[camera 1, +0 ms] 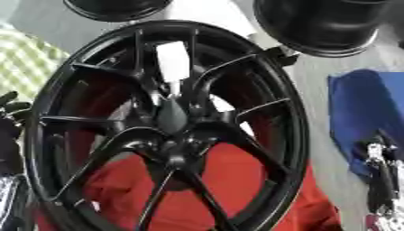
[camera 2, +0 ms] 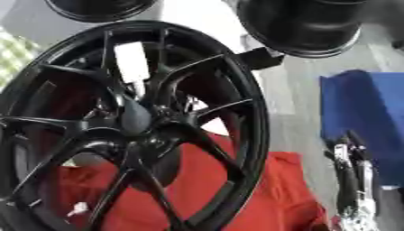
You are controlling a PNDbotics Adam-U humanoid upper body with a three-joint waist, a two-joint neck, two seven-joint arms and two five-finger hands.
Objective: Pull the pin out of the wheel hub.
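Right hand (camera 2: 351, 173), fingers relaxed, nothing held, is seen away from the heavy, rigid wheel hub (camera 1: 170, 149); pin cannot be located.

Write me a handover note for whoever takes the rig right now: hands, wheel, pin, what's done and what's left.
Left hand: at the left edge beside the rim, fingers curled, holding nothing that shows.
Right hand: low at the right, over the blue cloth, away from the wheel; its fingers cannot be judged.
Wheel: black, spoked, filling the view, above a red cloth. The hub is untouched.
Pin: cannot be made out for certain; a pale piece shows in front of the spokes above the hub.
Done: nothing visible. Left: locate the pin, grasp it, pull it out.
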